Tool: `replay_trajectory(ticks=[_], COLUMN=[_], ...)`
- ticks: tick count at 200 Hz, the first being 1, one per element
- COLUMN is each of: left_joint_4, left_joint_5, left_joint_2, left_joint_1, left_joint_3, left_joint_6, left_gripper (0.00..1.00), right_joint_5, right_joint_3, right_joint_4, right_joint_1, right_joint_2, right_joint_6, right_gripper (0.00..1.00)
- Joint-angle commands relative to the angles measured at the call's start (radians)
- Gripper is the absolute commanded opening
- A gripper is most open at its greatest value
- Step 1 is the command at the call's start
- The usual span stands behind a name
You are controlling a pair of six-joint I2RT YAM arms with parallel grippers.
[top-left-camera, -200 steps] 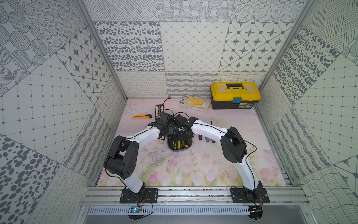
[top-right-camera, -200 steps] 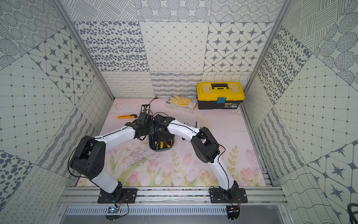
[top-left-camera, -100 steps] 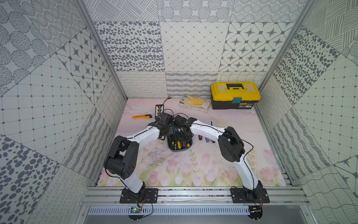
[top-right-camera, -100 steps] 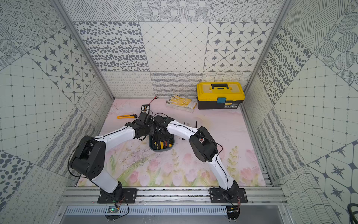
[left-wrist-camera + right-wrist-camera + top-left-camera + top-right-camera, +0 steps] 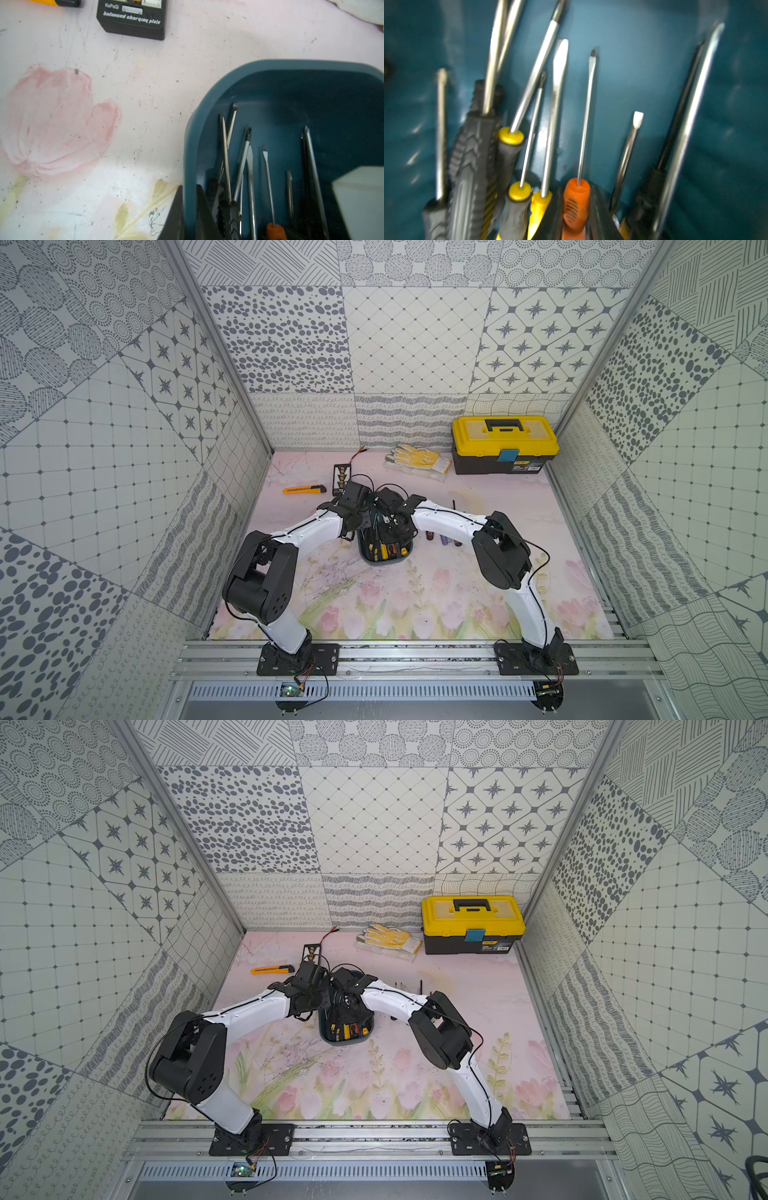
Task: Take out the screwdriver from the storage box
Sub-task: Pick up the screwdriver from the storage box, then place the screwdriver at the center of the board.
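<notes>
The teal storage box (image 5: 386, 562) (image 5: 345, 1042) lies mid-table with several screwdrivers in it. My left gripper (image 5: 190, 218) (image 5: 360, 529) is shut on the box's left wall (image 5: 207, 99), one finger outside and one inside. My right gripper (image 5: 576, 193) (image 5: 392, 526) reaches down into the box. It is shut on the orange handle of a thin flat-blade screwdriver (image 5: 576, 205) (image 5: 274, 230). Grey, yellow and black handled screwdrivers lie on either side of it. In both top views the arms' wrists hide most of the box.
A yellow-lidded black toolbox (image 5: 505, 443) stands at the back right, with work gloves (image 5: 417, 458) beside it. A yellow utility knife (image 5: 303, 489) and a black charging plate (image 5: 340, 477) (image 5: 133, 18) lie behind the box. Several small screwdrivers (image 5: 442, 539) lie on the mat to its right.
The right arm has shifted slightly over the storage box. The left arm has stayed still on the box wall.
</notes>
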Motion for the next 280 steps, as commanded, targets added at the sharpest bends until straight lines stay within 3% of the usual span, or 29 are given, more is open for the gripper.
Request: replay_trajectory(ticks=[1, 63, 135, 203, 247, 280], left_joint_4=[0.074, 0.070, 0.067, 0.070, 0.067, 0.063], left_joint_5=[-0.034, -0.037, -0.040, -0.037, -0.038, -0.037], left_joint_2=[-0.006, -0.005, -0.003, 0.000, -0.001, -0.005], left_joint_1=[0.003, 0.005, 0.004, 0.004, 0.004, 0.004], left_joint_3=[0.007, 0.009, 0.008, 0.005, 0.006, 0.007], left_joint_6=[0.016, 0.017, 0.019, 0.016, 0.019, 0.019], left_gripper=[0.00, 0.00, 0.00, 0.00, 0.00, 0.00], right_joint_5=[-0.021, 0.000, 0.028, 0.045, 0.045, 0.085], right_joint_3=[-0.014, 0.016, -0.064, -0.313, -0.413, -0.443], right_joint_4=[0.108, 0.114, 0.145, 0.123, 0.060, 0.024], right_joint_1=[0.002, -0.004, -0.058, -0.292, -0.456, -0.508], right_joint_2=[-0.080, -0.109, -0.244, -0.459, -0.488, -0.461], right_joint_6=[0.001, -0.023, -0.039, -0.085, -0.094, -0.144], right_gripper=[0.00, 0.00, 0.00, 0.00, 0.00, 0.00])
